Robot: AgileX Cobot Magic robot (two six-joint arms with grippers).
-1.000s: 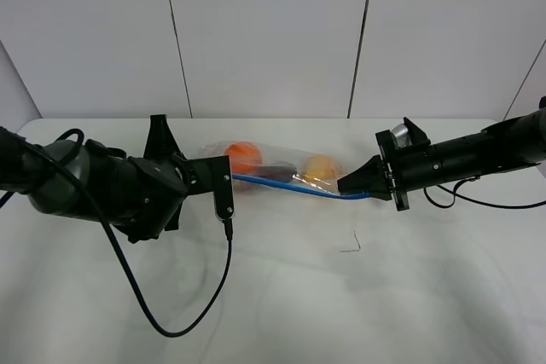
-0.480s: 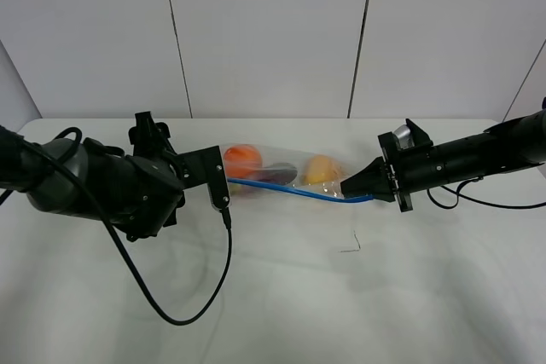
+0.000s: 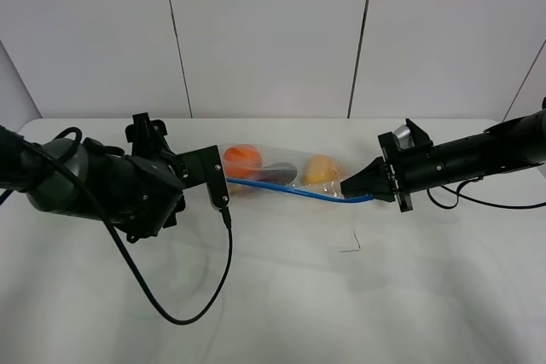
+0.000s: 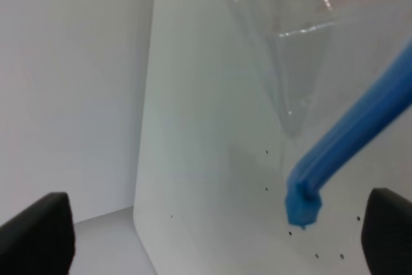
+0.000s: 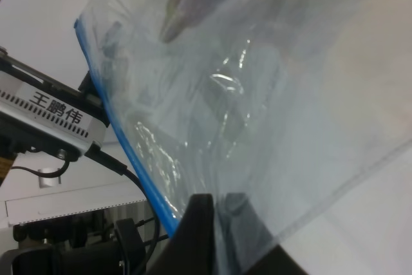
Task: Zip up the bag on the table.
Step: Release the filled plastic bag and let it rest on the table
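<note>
The clear bag (image 3: 281, 170) lies on the white table (image 3: 281, 304) with an orange (image 3: 241, 158), a purple eggplant (image 3: 277, 172) and a yellow pear (image 3: 320, 168) inside. Its blue zipper strip (image 3: 299, 192) runs along the near edge between my two grippers. My left gripper (image 3: 223, 183) is at the strip's left end. In the left wrist view the gripper (image 4: 212, 230) is wide open, and the strip's blue end (image 4: 304, 205) sits loose between the fingers. My right gripper (image 3: 348, 185) is shut on the bag's right corner, and the right wrist view shows the plastic (image 5: 257, 114) pinched at the finger (image 5: 199, 236).
A black cable (image 3: 175, 317) loops from the left arm across the table's front. A small dark mark (image 3: 351, 245) lies on the table in front of the bag. White wall panels stand behind the table.
My left gripper has turned and opened wide around the strip's end. The bag has stayed about where it was, as has the right gripper.
</note>
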